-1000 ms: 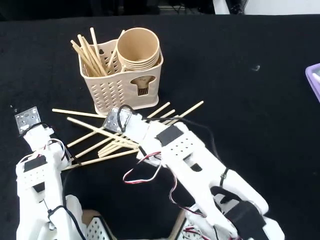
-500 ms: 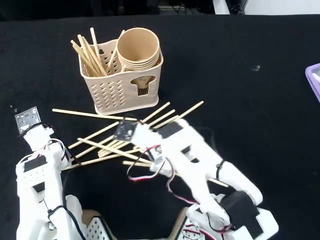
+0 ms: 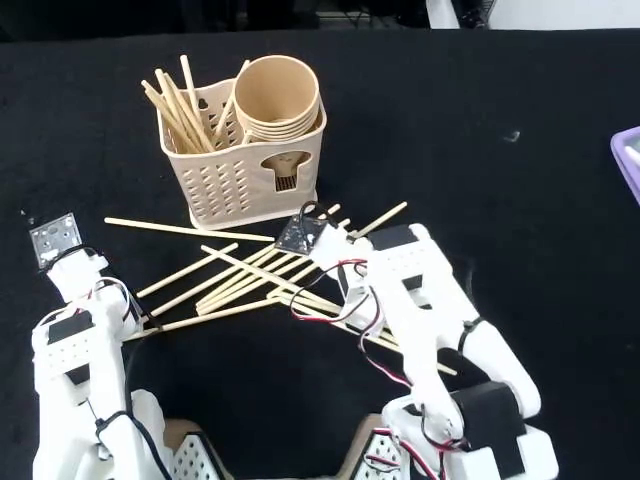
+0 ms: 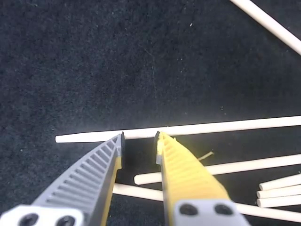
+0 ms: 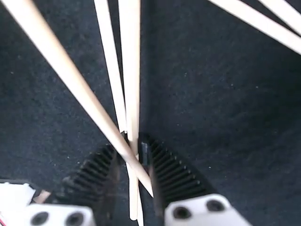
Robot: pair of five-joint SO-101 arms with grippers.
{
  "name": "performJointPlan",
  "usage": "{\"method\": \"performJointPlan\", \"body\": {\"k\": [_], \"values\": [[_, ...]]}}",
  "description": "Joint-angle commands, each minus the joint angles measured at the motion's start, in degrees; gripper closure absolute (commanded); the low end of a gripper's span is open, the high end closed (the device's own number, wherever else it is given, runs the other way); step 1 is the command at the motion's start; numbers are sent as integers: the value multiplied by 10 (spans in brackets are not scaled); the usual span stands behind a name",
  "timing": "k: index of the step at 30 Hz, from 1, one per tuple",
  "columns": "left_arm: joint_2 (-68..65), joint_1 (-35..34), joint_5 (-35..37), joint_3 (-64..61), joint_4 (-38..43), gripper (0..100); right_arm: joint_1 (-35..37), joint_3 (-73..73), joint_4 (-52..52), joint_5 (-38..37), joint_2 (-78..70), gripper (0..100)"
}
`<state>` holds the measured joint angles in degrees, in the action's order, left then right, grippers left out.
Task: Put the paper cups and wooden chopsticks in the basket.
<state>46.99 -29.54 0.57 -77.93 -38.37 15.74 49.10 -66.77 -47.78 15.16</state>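
Observation:
The beige basket stands at the back left, holding a stack of paper cups and several wooden chopsticks. In front of it, loose chopsticks lie fanned on the black table. My right gripper is shut on chopsticks. One long chopstick crosses slantwise between the jaws, and in the high view it sticks out on both sides of the right arm. My left gripper is slightly open, with its tips at a lying chopstick and nothing held.
A purple container shows at the table's right edge. The left arm stands at the front left corner. Both arm bases crowd the front edge. The black cloth right of the basket is bare.
The right arm has swung to the right and turned, dragging the gripped chopstick with it and shifting the loose sticks. The left arm has kept still.

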Motion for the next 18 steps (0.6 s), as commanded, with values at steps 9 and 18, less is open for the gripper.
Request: {"method": "performJointPlan", "body": {"k": [9, 18], "values": [[9, -2, 3, 9, 7, 866, -11, 39, 25, 8, 76, 886], [9, -2, 3, 9, 7, 866, 44, 49, 32, 88, 127, 809]]}}
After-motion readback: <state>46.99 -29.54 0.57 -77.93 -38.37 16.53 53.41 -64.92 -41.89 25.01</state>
